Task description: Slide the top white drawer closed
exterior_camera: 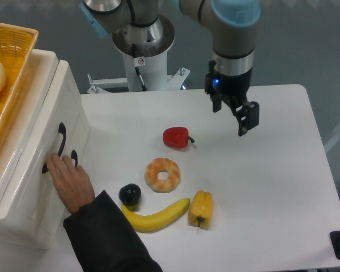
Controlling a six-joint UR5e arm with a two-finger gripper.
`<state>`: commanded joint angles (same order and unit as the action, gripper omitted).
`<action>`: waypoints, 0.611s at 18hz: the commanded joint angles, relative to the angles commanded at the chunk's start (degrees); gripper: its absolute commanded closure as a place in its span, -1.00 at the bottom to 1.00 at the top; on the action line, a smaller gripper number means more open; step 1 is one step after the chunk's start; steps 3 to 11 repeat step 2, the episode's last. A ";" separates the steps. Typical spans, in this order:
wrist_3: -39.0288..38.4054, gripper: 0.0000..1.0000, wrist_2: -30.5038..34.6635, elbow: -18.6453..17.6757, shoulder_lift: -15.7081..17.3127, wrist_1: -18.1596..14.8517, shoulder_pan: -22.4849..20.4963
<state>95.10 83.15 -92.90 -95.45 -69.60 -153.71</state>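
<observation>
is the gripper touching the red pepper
Apart. The fixed camera view shows the gripper up and to the right of the red pepper, with bare white table plainly between them.

No readable text, brand or number is found anywhere in the view. A small round sticker (140, 61), red-ringed like a prohibition or warning sign, is seen on the white arm pedestal (143, 54); its symbol is too small to be made out, possibly a pictogram. No lettering is seen on the white cabinet (39, 170), the drawer fronts or the desk (260, 198). No logo can be read on the arm's blue joint caps (236, 10). A blue light is lit on the wrist (215, 82), but no digits or characters are shown with it.
</observation>
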 joint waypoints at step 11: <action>0.00 -1.00 -0.18 -0.61 0.35 -0.18 -0.36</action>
